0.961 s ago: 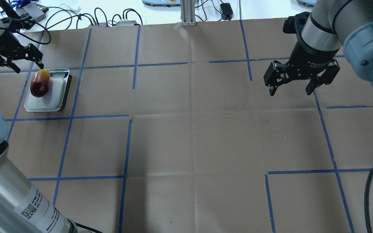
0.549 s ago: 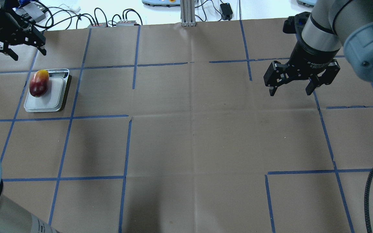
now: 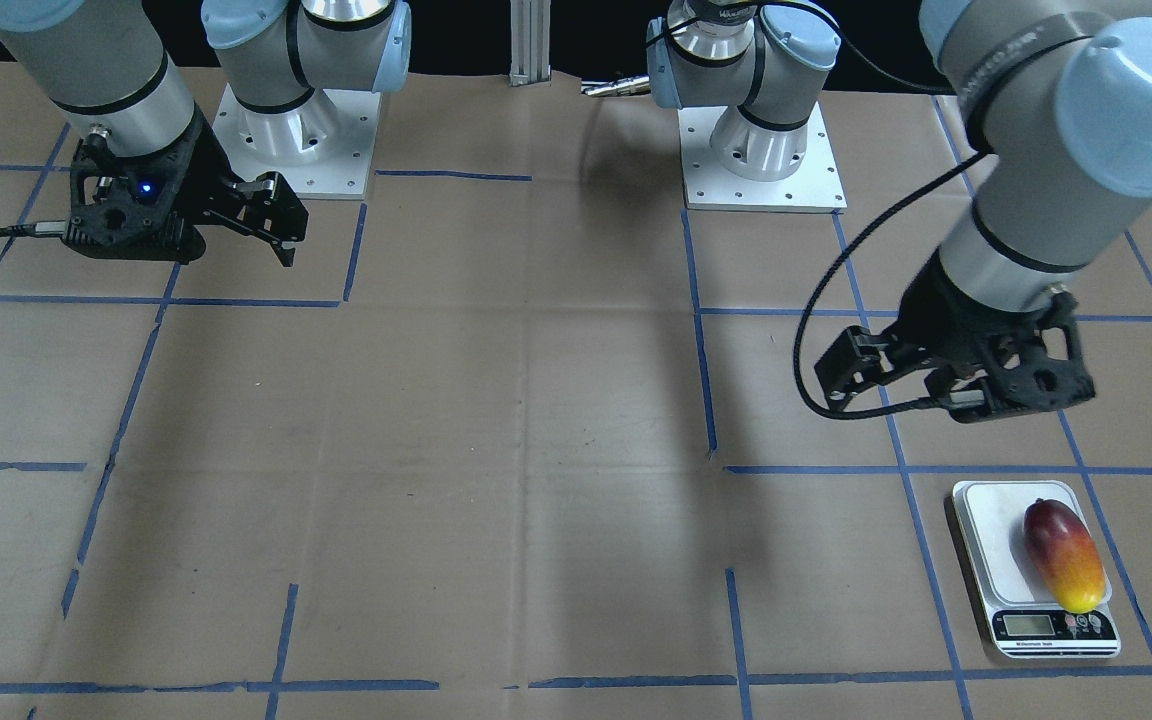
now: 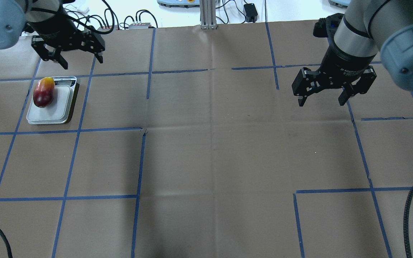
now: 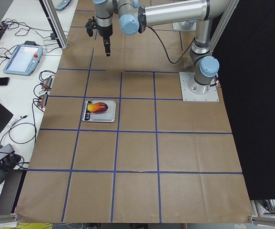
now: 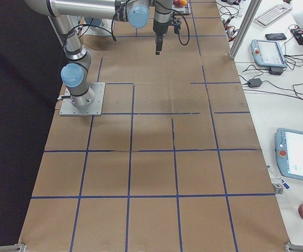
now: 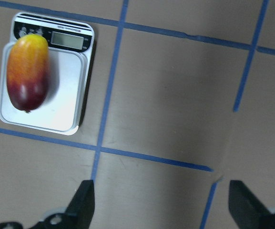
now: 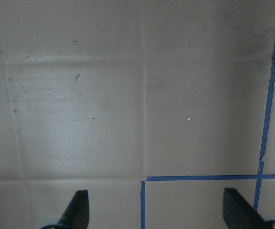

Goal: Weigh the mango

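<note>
— Red-to-yellow mango [image 4: 43, 92] lies lengthwise on the scale [image 4: 61, 111], along the platform's outer edge. Is the weighing done?

— Nearly, I judge. The fruit rests on the white platform with nothing holding it. What remains is a clean reading, so nothing should touch the scale or the fruit while the number settles.

— Where is the left gripper [image 4: 82, 61]?

— Off to the side of the scale, raised, jaws spread wide and empty. Its wrist view shows both fingers apart over bare paper, the scale well off to one side. It is best kept out there.

— Anything that could spoil the number?

— The mango's yellow tip reaches over the button strip beside the display [image 7: 66, 40]. If it leans on that fixed panel instead of the platform, I would expect a low reading. I cannot tell whether it touches. The digits are too small to read.

— And the right gripper [image 4: 321, 102]?

— Far across the table from the scale, hanging over brown paper [image 4: 213, 150], jaws wide, holding nothing. It plays no part here.

— What else sits near the scale?

— Blue tape lines [image 4: 81, 107] run just beside it, flat and harmless. Cables [image 4: 120, 18] lie past its display end, off the paper. Neither touches it.
</note>
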`<state>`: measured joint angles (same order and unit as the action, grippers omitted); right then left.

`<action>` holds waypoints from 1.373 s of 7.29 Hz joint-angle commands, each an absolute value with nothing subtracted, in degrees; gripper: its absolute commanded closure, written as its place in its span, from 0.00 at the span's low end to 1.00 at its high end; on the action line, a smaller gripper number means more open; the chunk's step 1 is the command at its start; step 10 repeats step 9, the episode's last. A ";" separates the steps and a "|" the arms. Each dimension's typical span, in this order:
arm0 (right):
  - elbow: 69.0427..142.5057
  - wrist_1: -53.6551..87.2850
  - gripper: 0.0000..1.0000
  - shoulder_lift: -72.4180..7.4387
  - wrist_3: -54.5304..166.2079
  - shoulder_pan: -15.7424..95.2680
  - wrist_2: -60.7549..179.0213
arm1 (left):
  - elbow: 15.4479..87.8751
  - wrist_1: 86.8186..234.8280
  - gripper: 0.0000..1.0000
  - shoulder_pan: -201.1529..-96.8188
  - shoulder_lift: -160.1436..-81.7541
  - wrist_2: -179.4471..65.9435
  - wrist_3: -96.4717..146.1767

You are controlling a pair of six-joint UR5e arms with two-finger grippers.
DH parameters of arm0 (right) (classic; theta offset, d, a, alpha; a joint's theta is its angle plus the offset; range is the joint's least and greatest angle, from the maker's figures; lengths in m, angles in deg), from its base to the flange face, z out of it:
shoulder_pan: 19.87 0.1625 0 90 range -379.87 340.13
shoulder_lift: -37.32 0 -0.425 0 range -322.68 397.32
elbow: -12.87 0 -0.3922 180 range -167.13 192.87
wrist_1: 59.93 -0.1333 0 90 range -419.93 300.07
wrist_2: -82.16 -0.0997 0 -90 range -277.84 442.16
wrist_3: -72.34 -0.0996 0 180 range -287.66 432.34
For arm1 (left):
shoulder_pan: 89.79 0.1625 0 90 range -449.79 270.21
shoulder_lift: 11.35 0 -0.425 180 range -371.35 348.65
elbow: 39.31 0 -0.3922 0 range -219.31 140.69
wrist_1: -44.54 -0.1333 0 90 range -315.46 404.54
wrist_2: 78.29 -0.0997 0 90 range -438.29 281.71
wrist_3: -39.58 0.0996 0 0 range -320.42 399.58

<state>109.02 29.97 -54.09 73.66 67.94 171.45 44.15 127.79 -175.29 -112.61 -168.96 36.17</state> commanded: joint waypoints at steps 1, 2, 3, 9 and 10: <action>109.02 29.98 0.00 -54.09 73.66 67.93 171.45 | 48.56 130.14 0.00 -178.38 -106.92 -168.73 35.97; 109.02 29.98 0.00 -54.09 73.66 67.93 171.45 | 51.45 130.06 0.00 -178.30 -104.46 -168.55 36.41; 109.02 29.98 0.00 -54.09 73.66 67.93 171.45 | 52.61 129.89 0.00 -178.47 -103.21 -168.46 36.42; 109.02 29.98 0.00 -54.09 73.66 67.93 171.45 | 52.10 129.97 0.00 -178.74 -103.11 -168.46 36.33; 109.02 29.98 0.00 -54.09 73.66 67.93 171.45 | 52.10 129.97 0.00 -178.74 -103.11 -168.46 36.33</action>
